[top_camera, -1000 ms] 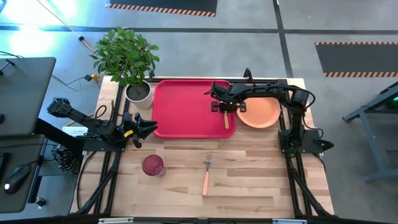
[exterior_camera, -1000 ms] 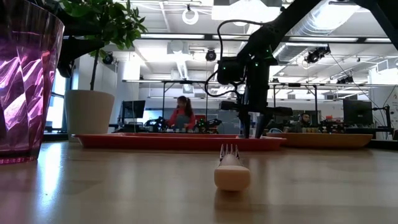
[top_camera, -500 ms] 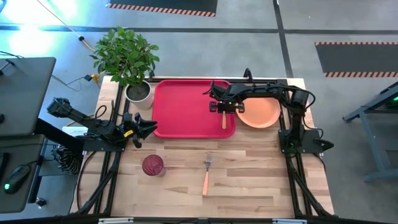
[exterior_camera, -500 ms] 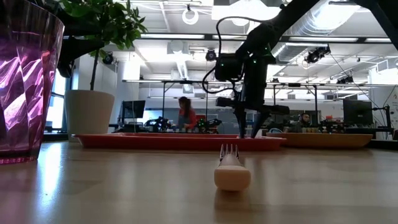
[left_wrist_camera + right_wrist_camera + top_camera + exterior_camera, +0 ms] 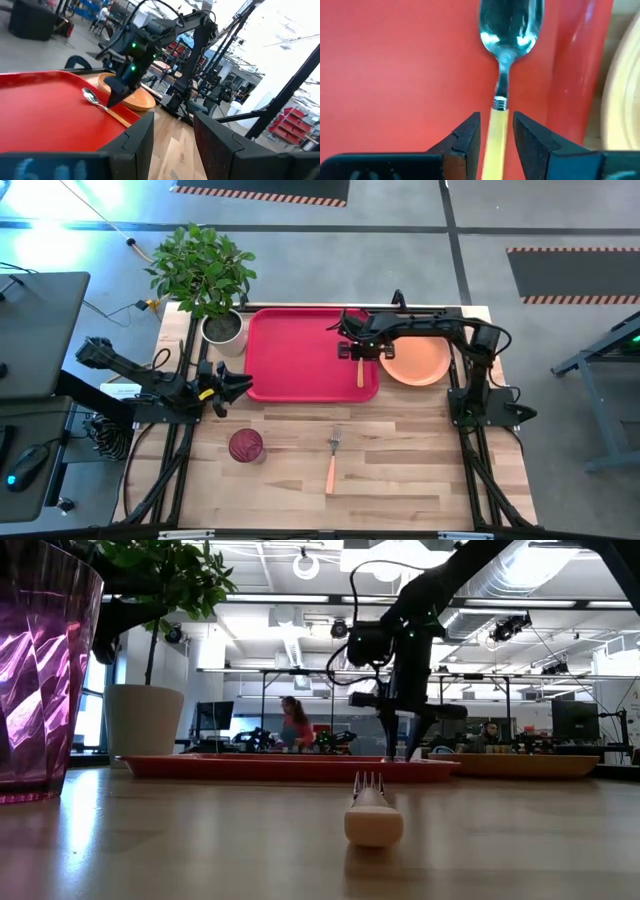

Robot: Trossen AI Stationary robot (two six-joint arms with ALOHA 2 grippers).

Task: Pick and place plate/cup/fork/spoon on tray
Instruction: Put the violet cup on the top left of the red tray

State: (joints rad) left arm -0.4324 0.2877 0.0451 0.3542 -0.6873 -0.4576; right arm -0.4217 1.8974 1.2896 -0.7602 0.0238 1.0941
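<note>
Where the spoon point(image 5: 506, 60) lies flat inside the tray point(image 5: 295, 360), near its edge beside the plate point(image 5: 420, 362), the right gripper point(image 5: 496, 132) straddles its handle, fingers slightly apart. On the surface beyond the tray sit the fork point(image 5: 333, 459) and cup point(image 5: 245, 446); the left gripper point(image 5: 232, 386) waits open beside the tray.

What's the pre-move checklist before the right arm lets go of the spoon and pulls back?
1. Spoon over the tray, bowl and handle inside the rim: ok.
2. Spoon resting flat on the tray floor: ok.
3. Right gripper fingers either side of the handle; whether they clamp it: cannot tell.
4. Plate beside the tray, apart from the spoon: ok.
5. Left gripper parked at the tray's left edge, away from the spoon: ok.
6. Fork and cup on the table, not yet placed: ok.
</note>
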